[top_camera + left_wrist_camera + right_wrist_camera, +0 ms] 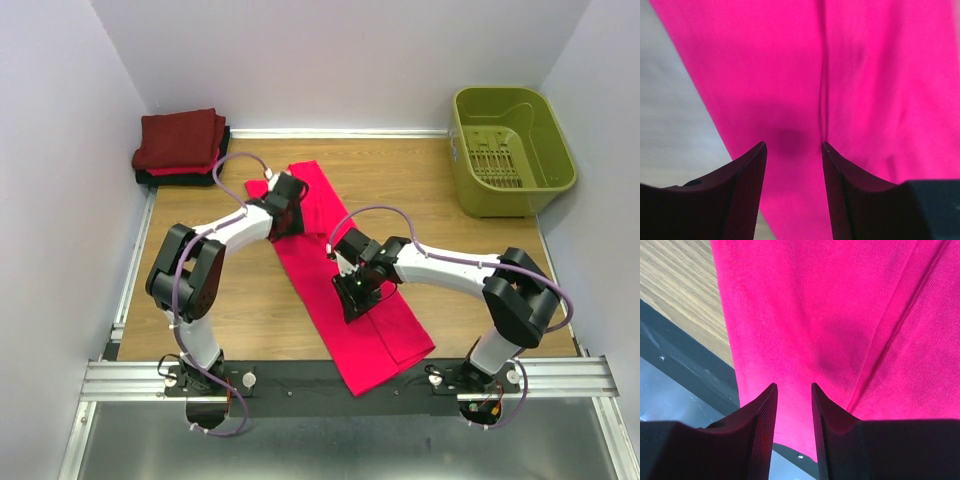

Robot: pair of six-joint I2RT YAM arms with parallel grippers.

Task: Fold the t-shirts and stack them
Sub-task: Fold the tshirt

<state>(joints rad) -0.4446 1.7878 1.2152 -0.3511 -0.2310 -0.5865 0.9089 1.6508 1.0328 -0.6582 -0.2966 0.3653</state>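
A bright pink-red t-shirt [312,252] lies folded into a long strip, running diagonally from the table's far middle to the front edge. My left gripper [290,210] is open just above the strip's far end; in the left wrist view [794,145] pink cloth [865,75] with a lengthwise crease shows between the fingers. My right gripper [353,300] is mostly shut at the strip's near half; in the right wrist view [793,385] the cloth [815,300] shows between the fingers. A stack of folded shirts [180,143], maroon over red over black, sits in the far left corner.
An olive-green plastic basket [510,150] stands at the far right corner. The shirt's near end overlaps the black front rail [290,375]. Grey walls enclose the wooden table [450,230] on the left, back and right.
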